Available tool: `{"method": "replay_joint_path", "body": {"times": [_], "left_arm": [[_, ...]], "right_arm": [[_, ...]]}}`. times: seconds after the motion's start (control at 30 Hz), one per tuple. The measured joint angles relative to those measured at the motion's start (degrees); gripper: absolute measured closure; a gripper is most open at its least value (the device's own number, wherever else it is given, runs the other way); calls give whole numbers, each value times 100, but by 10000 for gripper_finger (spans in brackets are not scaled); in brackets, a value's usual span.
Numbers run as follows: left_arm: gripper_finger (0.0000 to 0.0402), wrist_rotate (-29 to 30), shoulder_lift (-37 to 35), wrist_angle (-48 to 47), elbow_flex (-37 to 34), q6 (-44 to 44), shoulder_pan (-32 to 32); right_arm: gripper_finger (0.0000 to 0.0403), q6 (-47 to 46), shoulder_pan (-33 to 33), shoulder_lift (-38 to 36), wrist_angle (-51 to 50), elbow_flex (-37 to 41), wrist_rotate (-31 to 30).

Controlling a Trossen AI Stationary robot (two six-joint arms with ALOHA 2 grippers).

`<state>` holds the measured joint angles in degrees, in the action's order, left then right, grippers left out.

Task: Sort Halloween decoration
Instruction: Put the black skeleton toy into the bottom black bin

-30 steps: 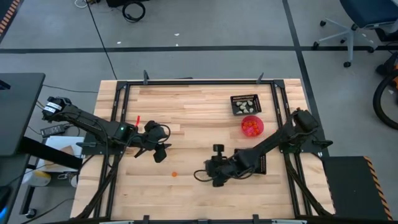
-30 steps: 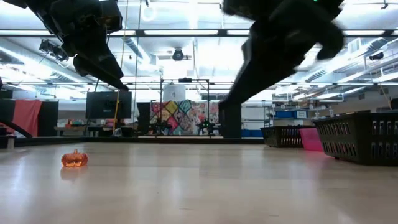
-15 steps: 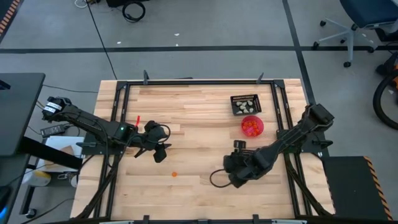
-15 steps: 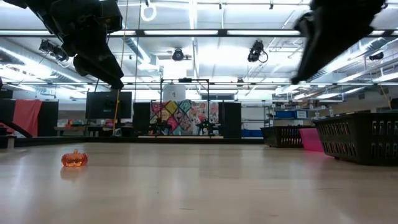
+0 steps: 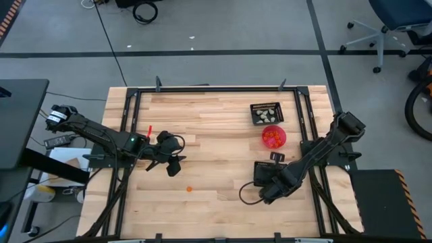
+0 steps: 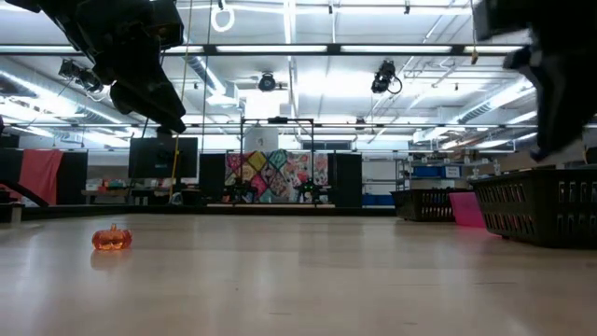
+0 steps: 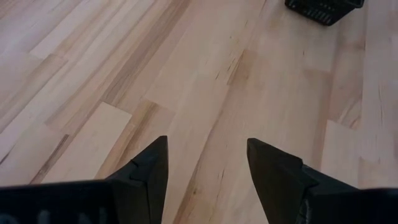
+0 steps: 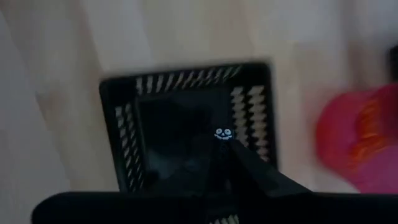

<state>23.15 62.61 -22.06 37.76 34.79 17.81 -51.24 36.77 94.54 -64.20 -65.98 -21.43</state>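
Right hand [image 5: 262, 194] is holding a black trinket [image 8: 222, 134] over the black tray [image 8: 186, 124]; dropping it comes next.

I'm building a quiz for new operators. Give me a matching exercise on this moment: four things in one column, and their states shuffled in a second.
Things:
1. orange pumpkin trinket
2. pink-red bowl
3. far mesh tray
4. left claw

States:
A. open, nothing between its fingers
B. alone on bare wood
C. holds orange pieces
D. holds pale cream pieces

Pairs: 1-B, 2-C, 3-D, 4-A
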Motion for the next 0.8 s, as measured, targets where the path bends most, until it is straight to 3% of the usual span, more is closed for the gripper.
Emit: {"method": "replay_joint_path", "body": {"times": [0.17,0.37,0.8], "left_arm": [[209,-1,0,2,0,0,-1],[209,1,0,4,0,0,-1],[209,1,0,4,0,0,-1]], "right_arm": [[352,10,-21,0,242,460,485],[346,-90,-82,-7,726,812,490],[273,-127,-212,-9,798,893,504]]}}
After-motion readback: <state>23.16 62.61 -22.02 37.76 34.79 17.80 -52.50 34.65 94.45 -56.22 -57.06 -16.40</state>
